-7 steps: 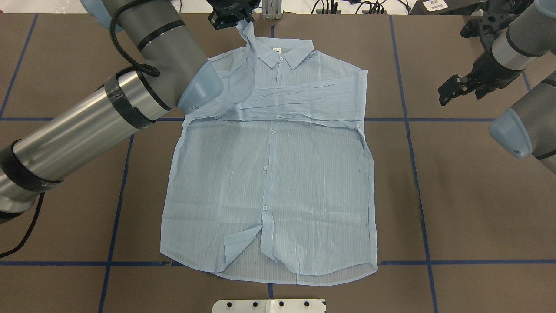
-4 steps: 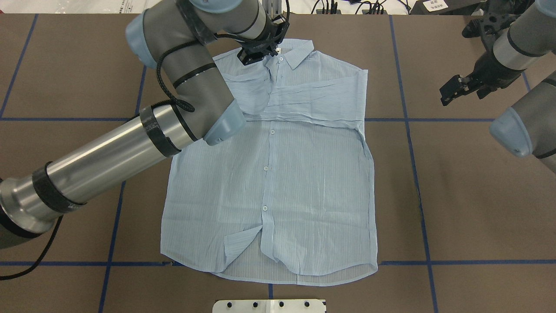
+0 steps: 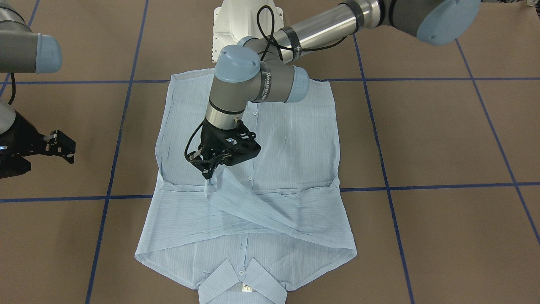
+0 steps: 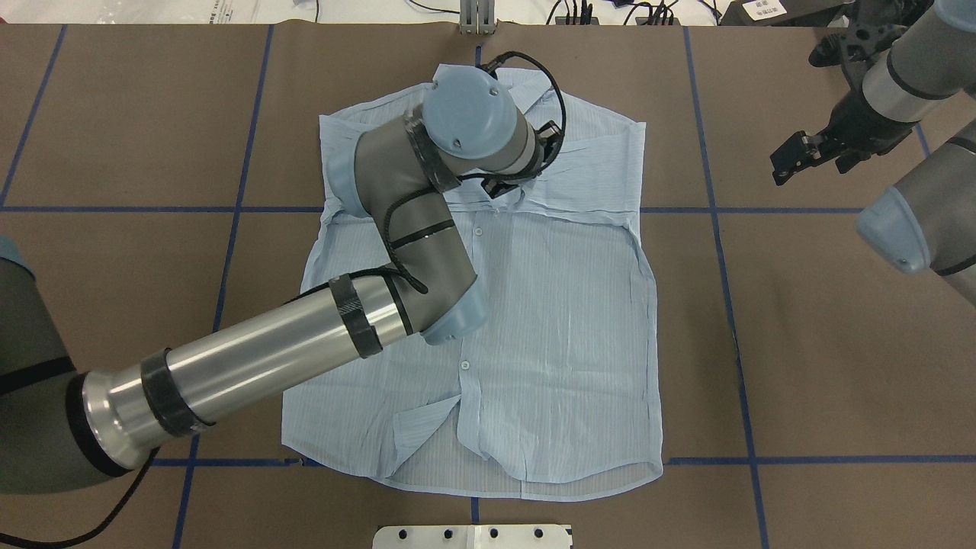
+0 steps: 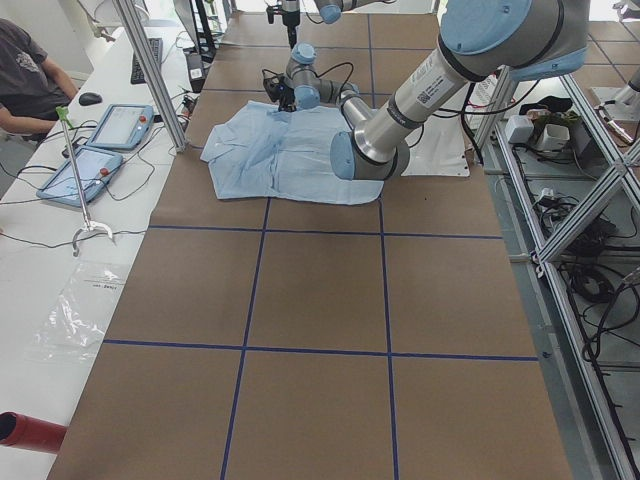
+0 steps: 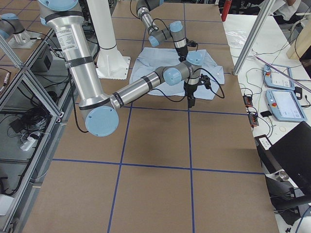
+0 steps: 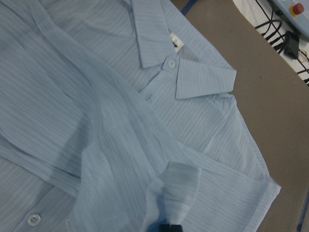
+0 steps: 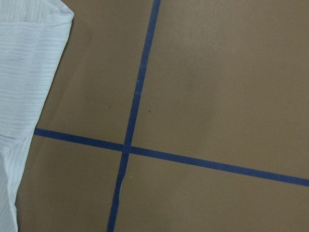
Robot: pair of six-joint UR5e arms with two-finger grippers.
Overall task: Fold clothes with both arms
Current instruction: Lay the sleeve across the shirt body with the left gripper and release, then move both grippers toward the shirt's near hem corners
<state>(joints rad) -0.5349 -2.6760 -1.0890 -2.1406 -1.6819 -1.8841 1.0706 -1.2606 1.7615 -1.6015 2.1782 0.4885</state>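
The left arm's black two-finger gripper (image 3: pixel 209 174) has swung in from the collar (image 3: pixel 261 278), dragging the thin light blue shirt sleeve (image 3: pixel 270 213) across the chest.

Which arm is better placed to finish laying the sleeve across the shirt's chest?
Left. The left hand is shut on the sleeve, directly over the shirt. The right hand hangs open off to the side above the table, touching no cloth.

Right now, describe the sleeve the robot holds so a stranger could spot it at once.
Find the light blue shirt spread on the brown table. Across its chest, a sleeve runs slantwise from one shoulder. Only it rises off the flat cloth, its end pinched by the left tool.
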